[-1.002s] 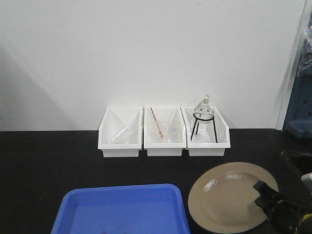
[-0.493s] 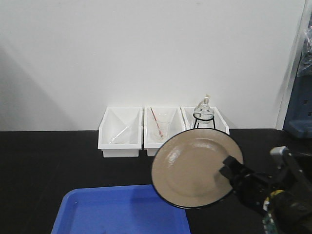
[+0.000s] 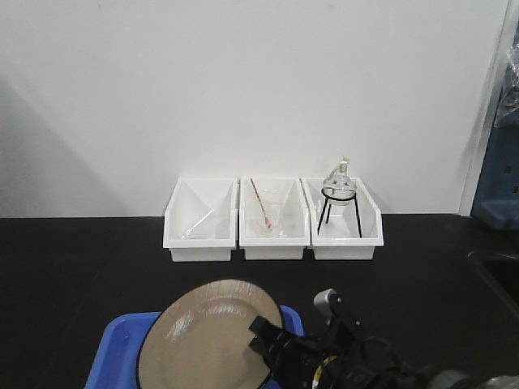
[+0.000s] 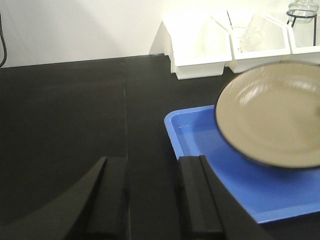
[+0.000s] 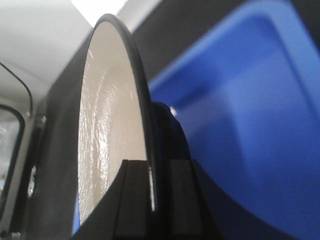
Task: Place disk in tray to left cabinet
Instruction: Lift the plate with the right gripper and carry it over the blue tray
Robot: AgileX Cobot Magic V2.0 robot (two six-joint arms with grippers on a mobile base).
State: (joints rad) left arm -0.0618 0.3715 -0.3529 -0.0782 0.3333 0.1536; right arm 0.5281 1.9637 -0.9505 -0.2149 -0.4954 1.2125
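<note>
1. The right gripper (image 5: 152, 192) is clenched on the edge of the disk (image 5: 110, 130). One finger lies on the tan face and the other behind the black rim, so the grasp is at the rim only.
2. The left gripper (image 4: 152, 200) hangs high over the black table (image 4: 60, 110). Its fingers are spread with nothing between them, and it is apart from the tray's left end.
3. The disk (image 3: 211, 336) is held tilted over the tray (image 3: 113, 344), with its face turned up and toward the left. In the left wrist view the disk (image 4: 272, 117) covers the right part of the tray (image 4: 195, 135) and looks clear of the tray floor. Whether its lower edge touches cannot be told.
4. The step in hand appears to be setting the disk into the tray, and it is not yet laid down.
5. The next move probably calls for levelling the disk and lowering it inside the raised blue rim. Only then should the right fingers let go, because a glossy plate gripped at its edge could slide or tip.
6. Carrying the loaded tray would then likely need both arms, and the left cabinet is not in view.
7. Farther back, three white bins (image 3: 273, 220) stand in a row against the wall. A glass flask on a black stand (image 3: 338, 186) is in the right one, well apart from the work.
</note>
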